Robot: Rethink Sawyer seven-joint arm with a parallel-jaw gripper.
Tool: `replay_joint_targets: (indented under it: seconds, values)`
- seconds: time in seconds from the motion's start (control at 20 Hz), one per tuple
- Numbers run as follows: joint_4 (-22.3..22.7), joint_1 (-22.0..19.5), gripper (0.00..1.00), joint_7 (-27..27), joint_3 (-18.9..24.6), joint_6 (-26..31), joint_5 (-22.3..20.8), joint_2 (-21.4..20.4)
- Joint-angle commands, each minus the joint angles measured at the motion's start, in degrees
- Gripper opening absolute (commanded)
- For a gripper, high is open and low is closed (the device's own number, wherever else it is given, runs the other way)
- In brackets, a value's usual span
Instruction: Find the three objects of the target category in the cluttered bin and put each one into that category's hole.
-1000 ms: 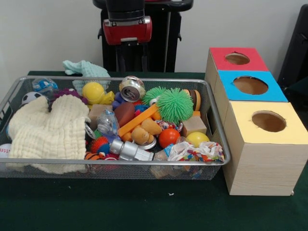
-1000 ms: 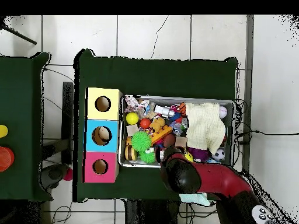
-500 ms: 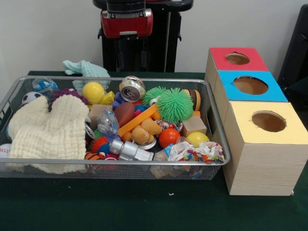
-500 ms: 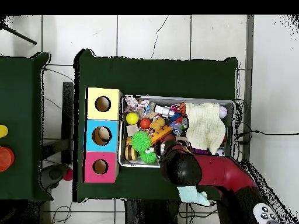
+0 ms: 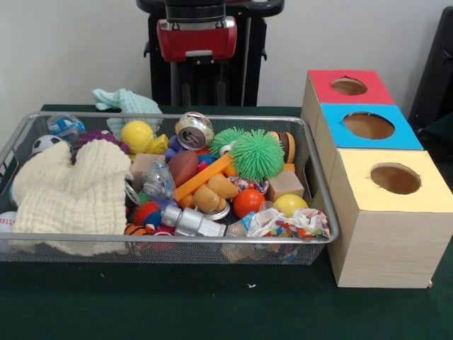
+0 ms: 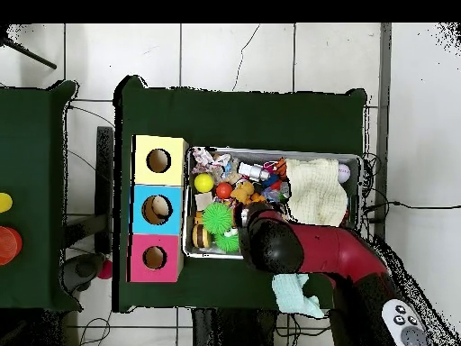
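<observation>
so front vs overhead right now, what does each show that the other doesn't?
Front only: the soda can and yellow rubber duck at the bin's far side, which the arm covers from above. Overhead only: the arm reaching over that side of the bin, and the tiled floor around the table. Both: the wire mesh bin, cream cloth, green spiky ball and the red-surround hole.

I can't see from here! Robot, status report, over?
Tool up over the bin's far side, holding nothing. Tiger toy half buried by the near rim. Red hole clear.
</observation>
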Motion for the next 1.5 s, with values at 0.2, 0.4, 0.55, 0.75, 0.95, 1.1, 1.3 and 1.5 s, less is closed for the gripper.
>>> replay_joint_targets:
  seconds: [0.2, 0.4, 0.55, 0.75, 0.95, 1.1, 1.3, 1.5]
  values:
    - [-7.95, 1.78, 1.00, 3.93, 1.66, 5.94, 3.02, 0.75]
    - [-6.45, 1.52, 1.00, 4.47, 1.12, 0.09, 1.03, 2.85]
    - [-6.45, 1.73, 1.00, 4.56, 0.82, -1.23, 0.12, 3.86]
    - [-7.09, 2.17, 1.00, 5.36, -0.22, -4.55, -1.29, 6.66]
    - [-7.39, 3.04, 1.00, 6.31, -1.99, -10.23, -3.27, 9.58]
    - [-7.30, 3.88, 1.00, 6.77, -3.70, -13.96, -3.98, 11.54]
    - [-7.44, 5.55, 1.00, 7.55, -6.27, -17.62, -4.15, 13.17]
    - [-7.14, 6.00, 1.00, 7.23, -6.97, -19.54, -3.87, 14.23]
